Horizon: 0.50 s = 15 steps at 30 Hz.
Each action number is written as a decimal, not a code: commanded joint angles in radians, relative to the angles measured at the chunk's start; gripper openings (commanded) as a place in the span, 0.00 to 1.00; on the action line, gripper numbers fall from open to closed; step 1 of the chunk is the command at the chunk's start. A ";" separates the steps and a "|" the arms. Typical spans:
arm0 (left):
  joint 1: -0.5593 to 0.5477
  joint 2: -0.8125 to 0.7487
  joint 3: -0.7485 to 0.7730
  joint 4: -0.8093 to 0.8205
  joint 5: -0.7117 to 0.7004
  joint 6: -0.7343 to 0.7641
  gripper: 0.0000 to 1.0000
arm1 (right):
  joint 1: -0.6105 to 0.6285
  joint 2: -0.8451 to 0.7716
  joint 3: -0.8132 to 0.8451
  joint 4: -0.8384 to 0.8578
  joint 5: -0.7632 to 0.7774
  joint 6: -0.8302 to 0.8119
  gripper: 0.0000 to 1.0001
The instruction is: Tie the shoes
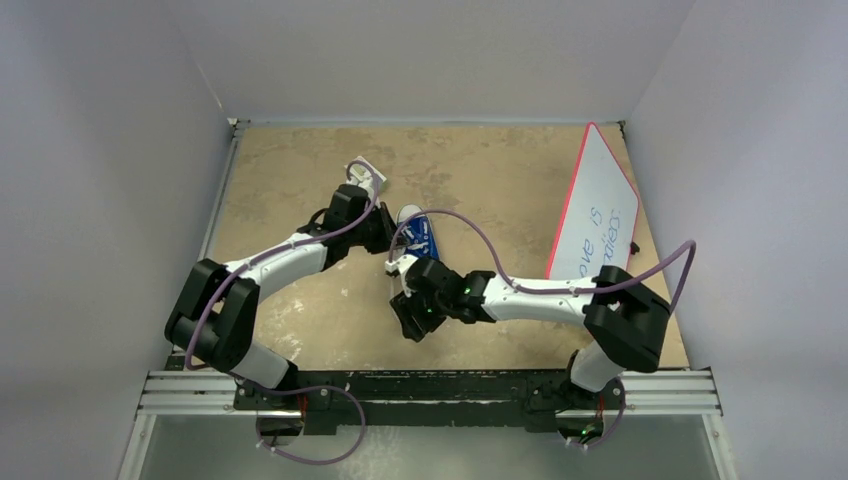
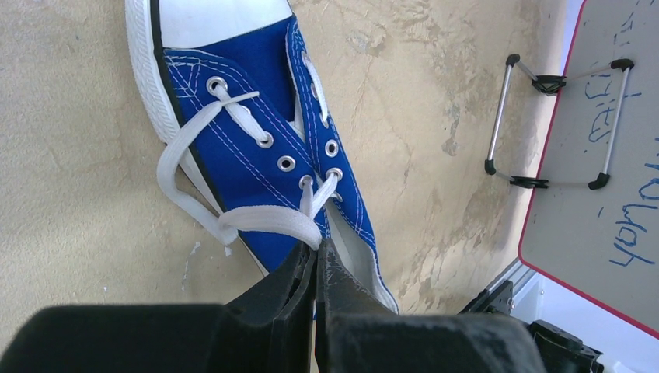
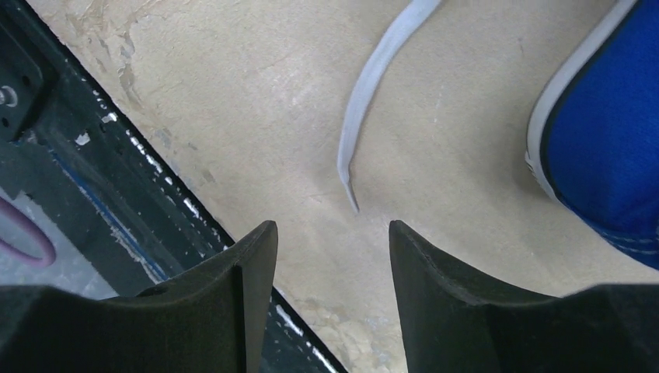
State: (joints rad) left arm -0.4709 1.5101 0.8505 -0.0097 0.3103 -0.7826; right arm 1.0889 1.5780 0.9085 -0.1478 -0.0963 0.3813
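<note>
The blue sneaker (image 1: pixel 420 238) lay mid-surface (image 1: pixel 520 170), laced through its eyelets but with no knot or bow that I could see. My left pincer (image 2: pixel 317 264) was clamped on a white lace (image 2: pixel 264 220) by the top eyelets. My right pincer (image 3: pixel 332 233) stood open and empty, with a loose lace end (image 3: pixel 365 101) lying before it. I judged nearly all the tying was left to do.

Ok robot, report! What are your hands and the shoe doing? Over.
Left gripper shut on a lace. Right gripper open, empty, lace end ahead. Sneaker untied. Nothing blocking.
</note>
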 commanded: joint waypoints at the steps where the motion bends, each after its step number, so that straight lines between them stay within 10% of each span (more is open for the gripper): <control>1: 0.013 0.006 -0.002 0.037 0.018 0.008 0.00 | 0.056 0.033 0.020 0.078 0.138 -0.046 0.58; 11: 0.026 0.010 -0.002 0.040 0.031 -0.004 0.00 | 0.108 0.155 0.043 0.197 0.286 -0.034 0.51; 15: 0.028 0.010 -0.004 0.040 0.034 -0.003 0.00 | 0.108 0.188 0.077 0.120 0.332 -0.019 0.15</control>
State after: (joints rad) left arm -0.4519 1.5208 0.8505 -0.0093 0.3248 -0.7845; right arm 1.1950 1.7405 0.9413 0.0162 0.1516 0.3473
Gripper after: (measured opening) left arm 0.012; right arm 0.327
